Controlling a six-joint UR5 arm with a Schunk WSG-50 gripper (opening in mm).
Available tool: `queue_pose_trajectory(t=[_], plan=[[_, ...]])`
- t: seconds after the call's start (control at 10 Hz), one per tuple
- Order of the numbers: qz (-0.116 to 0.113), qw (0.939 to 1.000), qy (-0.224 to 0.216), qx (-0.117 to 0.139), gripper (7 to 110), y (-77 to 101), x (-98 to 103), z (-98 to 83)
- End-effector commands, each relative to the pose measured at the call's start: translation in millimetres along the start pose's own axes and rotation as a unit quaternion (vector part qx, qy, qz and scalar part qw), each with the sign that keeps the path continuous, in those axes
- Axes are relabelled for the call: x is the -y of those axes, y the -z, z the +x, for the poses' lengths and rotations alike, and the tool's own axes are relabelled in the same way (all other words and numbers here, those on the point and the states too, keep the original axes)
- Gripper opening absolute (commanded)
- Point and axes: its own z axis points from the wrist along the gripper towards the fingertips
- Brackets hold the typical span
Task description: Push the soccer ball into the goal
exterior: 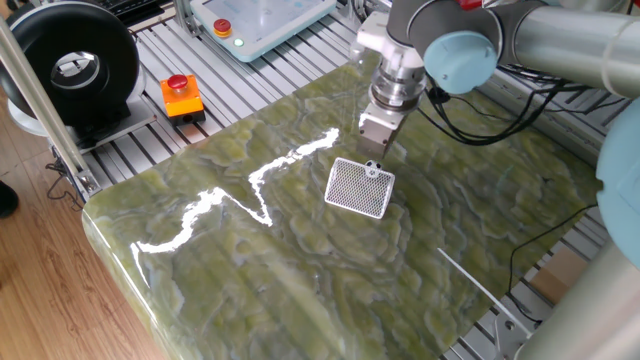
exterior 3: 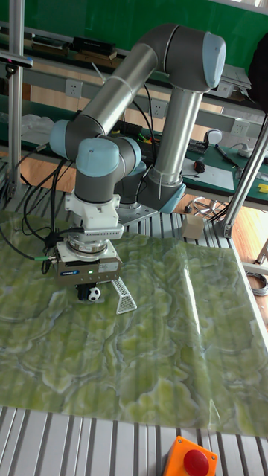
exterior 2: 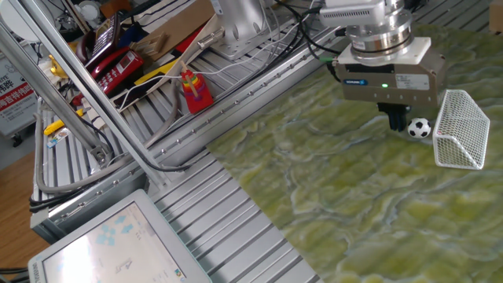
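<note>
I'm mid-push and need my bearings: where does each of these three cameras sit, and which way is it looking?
One fixed view: high, off a table corner, looking down at the goal's mesh back; gripper and forearm show.
The other fixed view: high at the rail side, looking across to the goal mouth; only wrist and gripper show.
Tall fixed view: past the table's far edge, facing the robot base; the whole arm shows.
All three share the soccer ball beside the gripper.

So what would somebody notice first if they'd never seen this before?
Probably the big grey robot arm bending down over the green marbled table. Its claw sits low, right beside a tiny soccer ball, and just past the ball stands a little white mesh goal.
</note>
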Motion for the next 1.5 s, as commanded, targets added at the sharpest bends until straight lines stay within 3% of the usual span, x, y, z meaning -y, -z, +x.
queue_pose_trajectory(t=[0.0,0.3,0.5,0.6,0.7,0.8,0.9,1.0,1.1,1.2,1.3,1.4], plan=[[0.001,1.0000,-0.001,0.007,7,0.3,2,-3.9],[0.034,0.9993,0.016,0.005,7,1.9,23,-2.8],[0.034,0.9991,0.022,0.008,7,3.3,26,-4.4],[0.021,0.9995,0.018,0.013,7,2.9,19,-6.6],[-0.057,0.9981,-0.017,0.017,7,3.3,-22,-9.0],[-0.118,0.9917,-0.049,0.013,7,7.8,-54,-9.6],[-0.161,0.9842,-0.074,0.010,7,13.8,-75,-10.9],[-0.183,0.9789,-0.091,0.005,7,18.6,-86,-11.0],[-0.146,0.9865,-0.073,0.000,7,13.8,-69,-6.4],[-0.045,0.9989,-0.004,0.012,7,2.7,-18,-6.6],[0.041,0.9970,0.058,0.029,7,0.7,27,-16.6],[0.071,0.9939,0.081,0.027,7,4.2,44,-17.3]])
